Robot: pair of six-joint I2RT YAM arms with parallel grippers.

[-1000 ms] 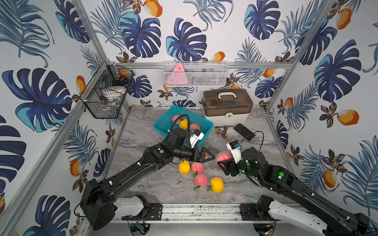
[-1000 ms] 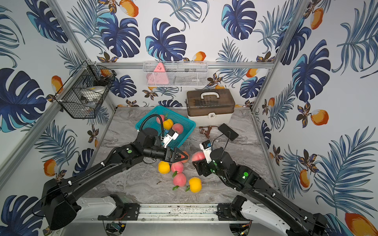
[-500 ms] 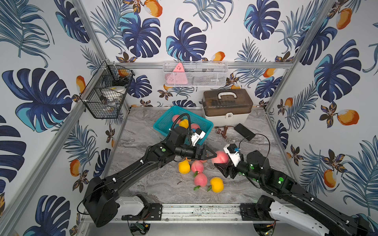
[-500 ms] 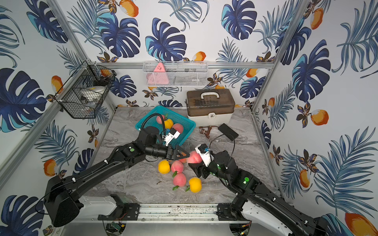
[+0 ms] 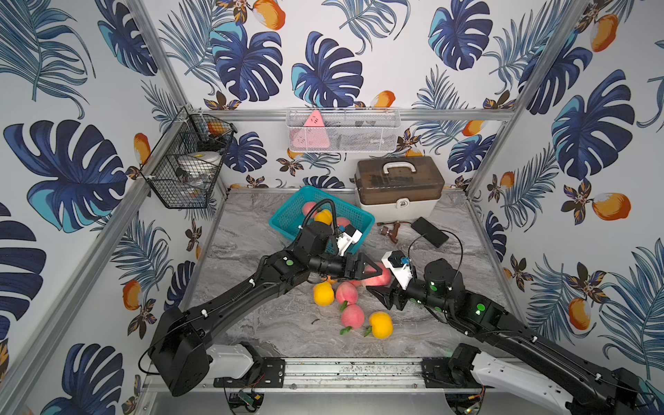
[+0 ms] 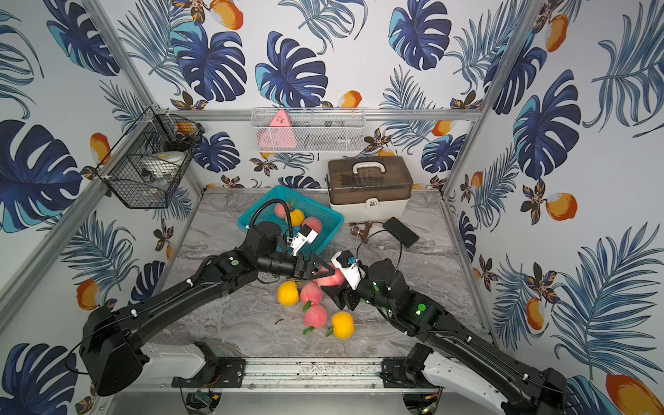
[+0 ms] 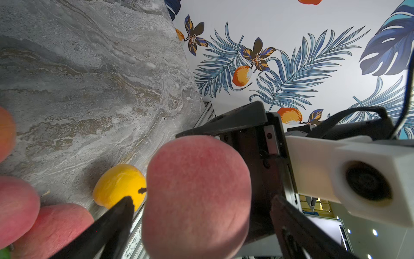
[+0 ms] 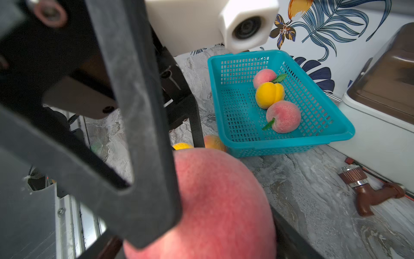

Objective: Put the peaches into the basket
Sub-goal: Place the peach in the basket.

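Handover in progress: the pink peach is gripped by the fingers of the right gripper high above the worktop. The left gripper has its fingers spread fully wide on either side of it. Left closure, then right release, is called for before carriage to the teal basket, where three peaches lie.

My left gripper stands wide open, jaws flanking the pink peach that my right gripper clamps; both arms stretch inward and meet at centre.
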